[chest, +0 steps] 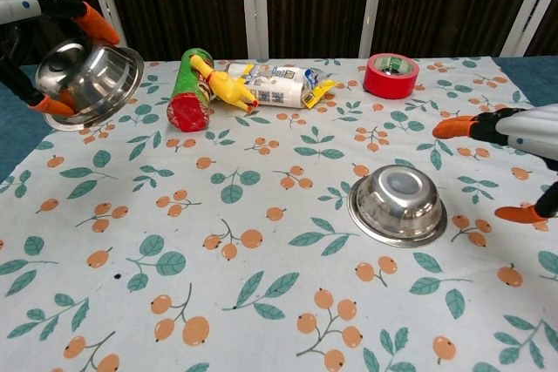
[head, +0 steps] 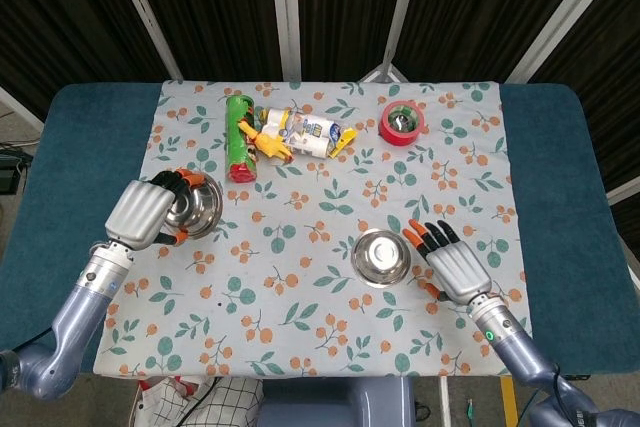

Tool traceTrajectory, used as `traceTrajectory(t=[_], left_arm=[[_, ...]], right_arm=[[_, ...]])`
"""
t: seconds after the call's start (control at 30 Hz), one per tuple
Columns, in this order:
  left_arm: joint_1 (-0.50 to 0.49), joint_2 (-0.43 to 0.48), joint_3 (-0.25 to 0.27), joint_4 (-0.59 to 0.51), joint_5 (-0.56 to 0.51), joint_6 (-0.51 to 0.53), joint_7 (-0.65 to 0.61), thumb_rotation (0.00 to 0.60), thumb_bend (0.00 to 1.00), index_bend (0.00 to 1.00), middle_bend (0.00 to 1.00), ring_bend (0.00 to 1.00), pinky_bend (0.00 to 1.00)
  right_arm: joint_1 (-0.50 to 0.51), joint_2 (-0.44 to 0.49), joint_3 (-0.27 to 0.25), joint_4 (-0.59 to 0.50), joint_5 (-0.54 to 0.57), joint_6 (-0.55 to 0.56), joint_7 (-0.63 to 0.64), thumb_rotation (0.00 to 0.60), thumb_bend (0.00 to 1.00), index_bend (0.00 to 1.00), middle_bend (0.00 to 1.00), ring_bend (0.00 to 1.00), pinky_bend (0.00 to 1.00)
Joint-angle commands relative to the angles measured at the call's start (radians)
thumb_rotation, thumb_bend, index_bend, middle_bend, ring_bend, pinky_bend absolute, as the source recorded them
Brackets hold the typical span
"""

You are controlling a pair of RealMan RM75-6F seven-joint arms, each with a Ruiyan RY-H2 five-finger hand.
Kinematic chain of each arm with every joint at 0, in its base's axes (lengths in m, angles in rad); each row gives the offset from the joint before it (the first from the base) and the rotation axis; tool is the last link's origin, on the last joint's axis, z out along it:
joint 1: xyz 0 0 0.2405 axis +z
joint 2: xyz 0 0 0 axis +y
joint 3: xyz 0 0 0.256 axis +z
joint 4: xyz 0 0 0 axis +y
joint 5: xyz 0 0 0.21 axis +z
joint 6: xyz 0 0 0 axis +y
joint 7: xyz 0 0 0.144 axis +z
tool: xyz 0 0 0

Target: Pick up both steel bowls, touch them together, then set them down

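Steel shows on 2 round, shiny bowls. The held bowl (head: 194, 205) sits at the left of the head view, tilted on its side and lifted clear of the cloth in the chest view (chest: 90, 81). The left hand (head: 143, 213), grey with orange fingertips, grips it across the rim, fingers curled around both edges. The second bowl (head: 382, 257) lies upside down on the flowered tablecloth (head: 330, 287), lower middle of the frame. The right hand (head: 456, 266) hovers just beside it at the lower right, fingers spread apart and holding nothing. Along the upper part of the cloth lie 1 green tube can (head: 238, 137), 1 yellow rubber chicken (head: 265, 140), 1 crinkled white packet (head: 313, 133) and 1 red tape roll (head: 402, 123)
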Motion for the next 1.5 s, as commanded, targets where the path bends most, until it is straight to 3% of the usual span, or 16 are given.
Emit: traceTrajectory(t=[0.03,0.33,1.03,1.33,1.43,1.5], left_arm=[[-0.003,0.004,-0.005,0.008,-0.013,-0.007,-0.004,0.6,0.32,0.42,0.58,0.42,0.61],[-0.004,0.008,-0.008,0.014,-0.018,-0.003,-0.01,0.6,0.32,0.41,0.58,0.42,0.61],[0.005,0.013,0.001,0.024,-0.016,0.01,-0.01,0.6,0.32,0.41,0.58,0.42,0.61],[0.01,0.018,0.007,0.021,-0.009,0.018,-0.002,0.6,0.32,0.41,0.58,0.42,0.61],[0.011,0.016,0.009,0.021,-0.007,0.02,0.001,0.6,0.32,0.41,0.58,0.42,0.61],[0.011,0.014,0.01,0.022,-0.008,0.019,0.003,0.6,0.32,0.41,0.58,0.42,0.61]], right_arm=[[0.04,-0.04,0.016,-0.028,0.073,-0.031,-0.076,0.6,0.31,0.0,0.0,0.0,0.01],[0.09,-0.1,0.022,-0.038,0.185,-0.027,-0.196,0.6,0.3,0.0,0.0,0.0,0.01],[0.204,-0.196,0.005,0.033,0.344,-0.067,-0.296,0.6,0.3,0.0,0.0,0.0,0.03],[0.239,-0.191,-0.019,0.044,0.405,-0.056,-0.32,0.6,0.3,0.0,0.0,0.0,0.11],[0.242,-0.18,-0.028,0.034,0.409,-0.048,-0.313,0.6,0.3,0.0,0.0,0.0,0.22],[0.244,-0.178,-0.034,0.032,0.408,-0.044,-0.31,0.6,0.3,0.0,0.03,0.07,0.36]])
